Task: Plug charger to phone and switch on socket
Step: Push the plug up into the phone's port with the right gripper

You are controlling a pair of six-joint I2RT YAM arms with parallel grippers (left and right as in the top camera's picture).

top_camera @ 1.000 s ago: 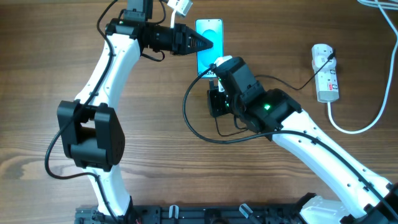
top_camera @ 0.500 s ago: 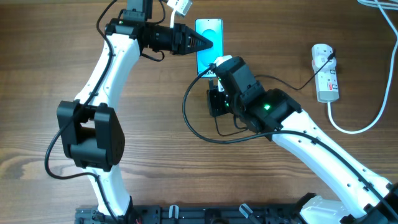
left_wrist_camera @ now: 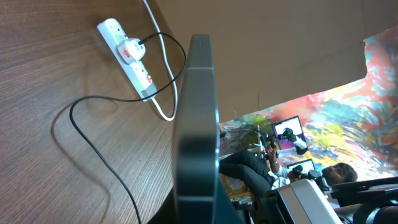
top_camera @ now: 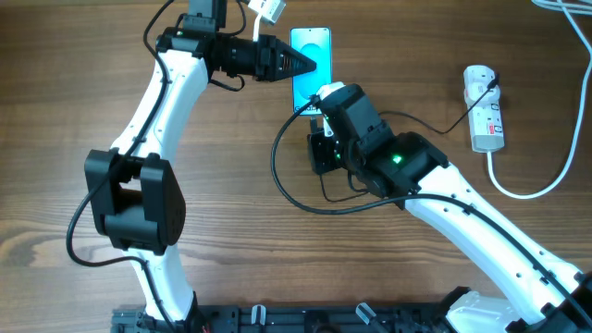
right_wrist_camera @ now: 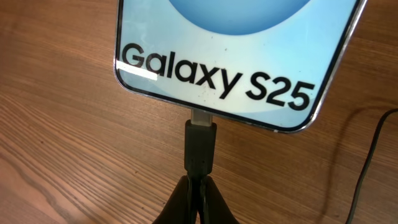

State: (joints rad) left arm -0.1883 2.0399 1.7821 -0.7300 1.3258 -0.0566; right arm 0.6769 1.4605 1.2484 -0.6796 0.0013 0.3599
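The phone [top_camera: 313, 48] is held flat in the air above the far middle of the table, cyan screen up. My left gripper [top_camera: 307, 63] is shut on its left edge; the left wrist view shows the phone edge-on [left_wrist_camera: 196, 118]. My right gripper [top_camera: 320, 104] is just below the phone, shut on the charger [top_camera: 305, 205]. In the right wrist view the fingers [right_wrist_camera: 199, 198] pinch the black plug tip [right_wrist_camera: 200, 146], which meets the port in the phone's lower edge [right_wrist_camera: 236, 68] with a little metal showing. The socket [top_camera: 484, 116] lies at the right with the charger's white plug in it.
A thick white cable [top_camera: 527, 192] loops from the socket toward the right table edge. The thin black charger cable [left_wrist_camera: 93, 143] trails across the wood between socket and phone. The socket also shows in the left wrist view [left_wrist_camera: 127, 56]. A black rail runs along the front edge [top_camera: 305, 319].
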